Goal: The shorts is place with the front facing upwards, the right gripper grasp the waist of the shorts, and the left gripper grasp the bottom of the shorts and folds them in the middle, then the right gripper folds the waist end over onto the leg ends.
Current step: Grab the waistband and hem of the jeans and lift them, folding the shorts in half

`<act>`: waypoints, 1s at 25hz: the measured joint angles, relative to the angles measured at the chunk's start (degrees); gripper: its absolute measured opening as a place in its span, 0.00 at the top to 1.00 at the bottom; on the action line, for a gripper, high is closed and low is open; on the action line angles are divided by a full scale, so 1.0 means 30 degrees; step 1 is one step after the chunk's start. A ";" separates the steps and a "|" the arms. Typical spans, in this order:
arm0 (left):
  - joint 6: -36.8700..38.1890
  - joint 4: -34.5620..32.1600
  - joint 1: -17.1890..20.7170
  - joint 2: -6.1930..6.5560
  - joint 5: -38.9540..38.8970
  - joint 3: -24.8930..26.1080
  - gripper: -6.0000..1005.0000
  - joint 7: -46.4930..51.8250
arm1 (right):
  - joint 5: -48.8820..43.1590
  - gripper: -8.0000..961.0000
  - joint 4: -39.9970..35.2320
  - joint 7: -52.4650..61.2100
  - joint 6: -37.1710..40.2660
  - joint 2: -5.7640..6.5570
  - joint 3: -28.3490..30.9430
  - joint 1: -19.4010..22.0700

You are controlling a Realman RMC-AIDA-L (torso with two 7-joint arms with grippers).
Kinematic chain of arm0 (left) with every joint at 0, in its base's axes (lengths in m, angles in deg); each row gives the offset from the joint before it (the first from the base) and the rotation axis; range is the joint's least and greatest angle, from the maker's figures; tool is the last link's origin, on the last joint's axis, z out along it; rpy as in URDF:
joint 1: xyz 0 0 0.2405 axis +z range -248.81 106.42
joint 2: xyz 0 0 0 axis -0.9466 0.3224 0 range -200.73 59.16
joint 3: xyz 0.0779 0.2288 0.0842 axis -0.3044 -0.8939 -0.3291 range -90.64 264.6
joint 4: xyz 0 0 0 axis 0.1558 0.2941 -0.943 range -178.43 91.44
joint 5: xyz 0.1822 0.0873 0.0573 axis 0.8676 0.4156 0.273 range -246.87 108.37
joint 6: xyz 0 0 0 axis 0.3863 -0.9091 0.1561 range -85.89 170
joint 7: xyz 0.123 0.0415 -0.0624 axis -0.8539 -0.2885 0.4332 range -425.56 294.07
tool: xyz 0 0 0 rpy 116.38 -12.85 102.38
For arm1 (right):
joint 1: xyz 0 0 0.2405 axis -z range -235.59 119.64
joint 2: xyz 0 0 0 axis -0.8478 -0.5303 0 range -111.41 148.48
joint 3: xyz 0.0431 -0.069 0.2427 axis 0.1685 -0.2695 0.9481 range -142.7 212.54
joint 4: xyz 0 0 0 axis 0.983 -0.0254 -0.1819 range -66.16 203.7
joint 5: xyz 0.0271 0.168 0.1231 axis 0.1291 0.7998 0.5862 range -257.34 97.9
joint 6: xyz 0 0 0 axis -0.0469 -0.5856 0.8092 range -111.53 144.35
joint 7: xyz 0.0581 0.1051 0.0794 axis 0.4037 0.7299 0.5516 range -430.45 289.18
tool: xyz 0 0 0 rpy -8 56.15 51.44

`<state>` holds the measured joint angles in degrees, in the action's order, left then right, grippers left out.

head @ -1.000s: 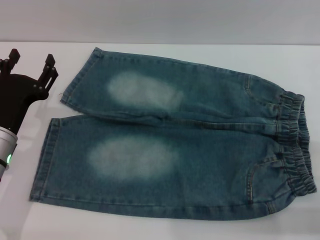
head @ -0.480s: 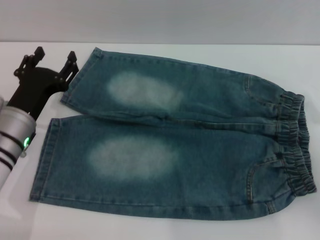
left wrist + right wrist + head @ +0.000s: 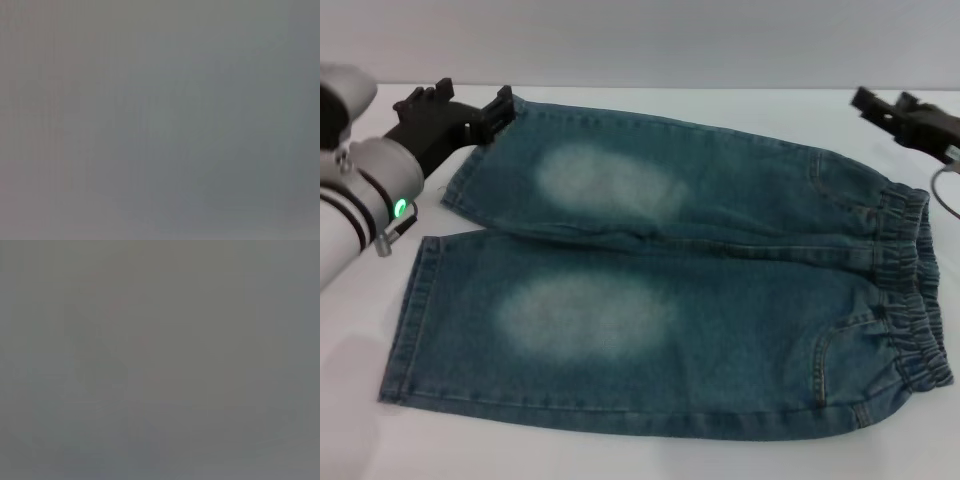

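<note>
The blue denim shorts (image 3: pixel 720 290) lie flat, front up, across the white table (image 3: pixel 360 440). The elastic waist end (image 3: pixel 912 290) is at the right. The leg ends (image 3: pixel 408 320) point left, and both legs carry pale faded patches. My left gripper (image 3: pixel 470 97) is open at the far corner of the far leg's hem (image 3: pixel 470 160), one finger by the denim edge, holding nothing. At the far right my right gripper (image 3: pixel 883 101) hovers open, beyond the waistband and apart from it. Both wrist views show only flat grey.
The table's far edge (image 3: pixel 650 86) meets a grey wall just beyond the shorts. A thin cable (image 3: pixel 942 195) loops down from the right arm near the waistband. Bare table lies left of the hems and along the near edge.
My left gripper has swung away from me and rightward to the far leg's hem corner. The right gripper has come into view at the far right. The shorts have not moved.
</note>
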<state>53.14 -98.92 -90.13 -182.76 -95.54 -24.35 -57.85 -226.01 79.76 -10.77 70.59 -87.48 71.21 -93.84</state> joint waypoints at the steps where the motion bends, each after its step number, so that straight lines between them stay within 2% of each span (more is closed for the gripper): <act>1: -0.1172 -0.0780 0.0074 -0.0069 0.0271 0.0536 0.22 -0.0050 | -0.0873 0.14 -0.0084 0.0999 -0.0290 0.0103 0.0001 -0.0413; 6: -0.4984 -0.2837 0.0053 -0.0459 0.0636 0.2023 0.22 -0.0156 | -0.2695 0.14 -0.0317 0.2714 -0.1351 0.0239 0.0001 -0.1863; 10: -0.6343 -0.3900 0.0119 -0.0647 0.0758 0.2424 0.22 -0.0536 | -0.3737 0.14 -0.0378 0.3734 -0.2351 0.0320 -0.0020 -0.2811; 11: -0.7623 -0.4692 0.0163 -0.0926 0.0805 0.3010 0.22 -0.1233 | -0.4093 0.14 -0.0449 0.4186 -0.2608 0.0356 -0.0023 -0.3055; 13: -0.8314 -0.4989 0.0172 -0.1151 0.0829 0.3452 0.22 -0.1656 | -0.4480 0.14 -0.0502 0.4800 -0.3061 0.0381 -0.0084 -0.3331; 15: -0.9319 -0.5327 0.0173 -0.1636 0.0851 0.4381 0.22 -0.2550 | -0.4771 0.14 -0.0531 0.5650 -0.3655 0.0418 -0.0406 -0.3586; 17: -0.9950 -0.5578 0.0177 -0.1897 0.0810 0.4889 0.22 -0.3259 | -0.5117 0.14 -0.0589 0.6827 -0.4464 0.0467 -0.0960 -0.3887; 23: -1.0259 -0.5915 0.0192 -0.1947 0.0716 0.4893 0.22 -0.3624 | -0.6106 0.14 -0.1444 1.0799 -0.5481 0.0586 -0.2739 -0.4793; 25: -1.0231 -0.5912 0.0158 -0.1964 0.0708 0.4878 0.22 -0.3628 | -0.6669 0.14 -0.2204 1.2766 -0.5578 0.0525 -0.3913 -0.5307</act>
<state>22.45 -116.66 -89.66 -188.65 -93.41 -9.71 -68.74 -246.01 73.15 27.53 53.85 -85.91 59.47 -109.76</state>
